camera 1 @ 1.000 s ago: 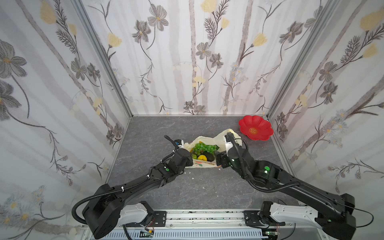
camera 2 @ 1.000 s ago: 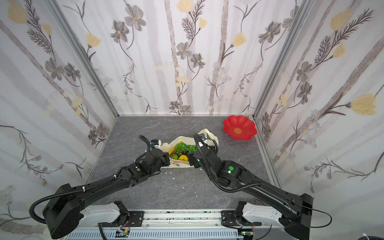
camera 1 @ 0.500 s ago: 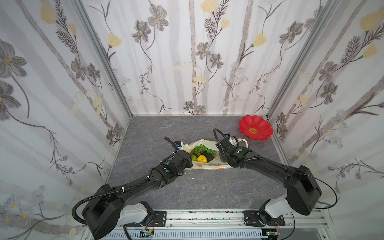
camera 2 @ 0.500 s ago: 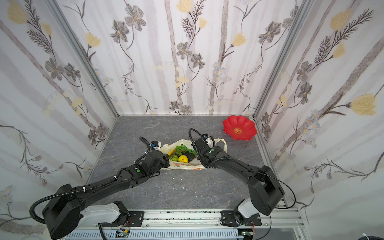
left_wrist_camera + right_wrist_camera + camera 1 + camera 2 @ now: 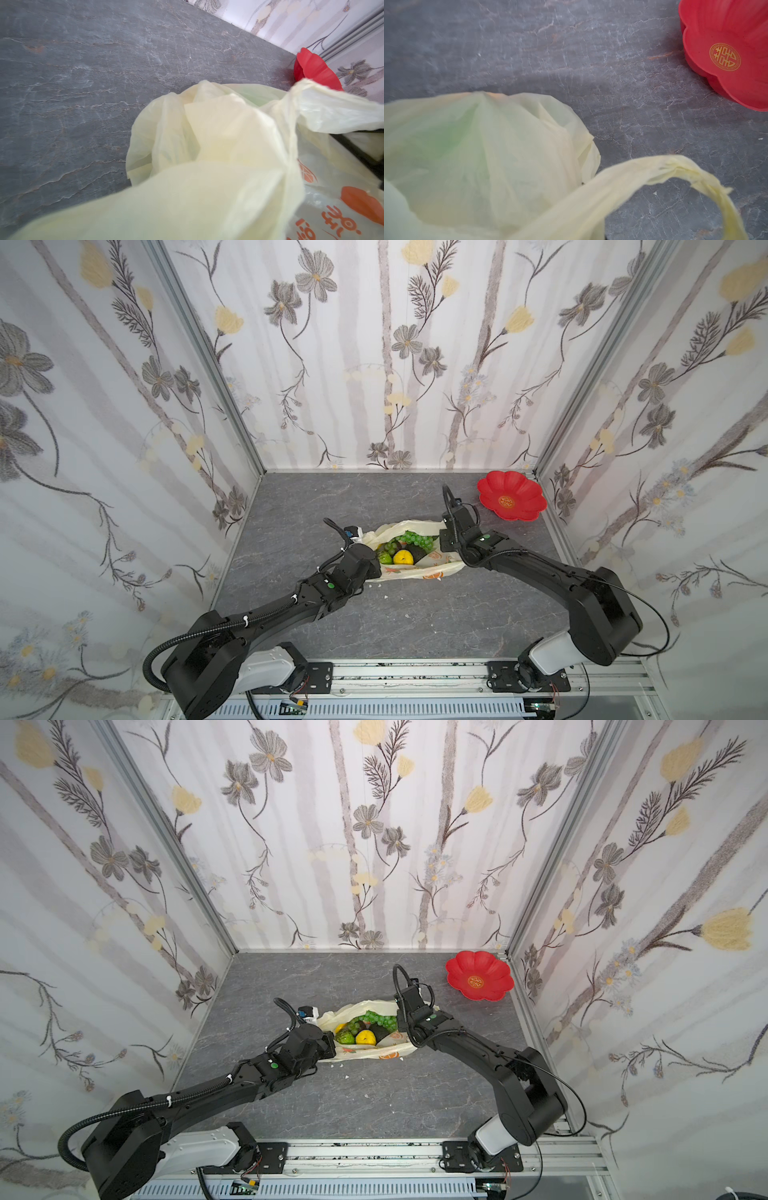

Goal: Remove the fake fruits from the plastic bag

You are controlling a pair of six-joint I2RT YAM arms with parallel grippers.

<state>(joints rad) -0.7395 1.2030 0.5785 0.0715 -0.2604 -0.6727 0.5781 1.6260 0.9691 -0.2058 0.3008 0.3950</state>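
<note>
**Fig.** Bag held open, unloading not yet begun. My left gripper (image 5: 376, 566) and my right gripper (image 5: 444, 541) were both closed, each apparently pinching the rim of the plastic bag (image 5: 415, 571) at opposite ends of its mouth. The jaws themselves were hidden in the wrist views. The bag lay mid-table (image 5: 415, 622), its mouth spread between them. All the fake fruits (image 5: 402, 557) I could see, among them the green grape bunch (image 5: 413, 538), sat inside it. None lay on the table or in the red plate (image 5: 511, 495), so every removal remained.
</note>
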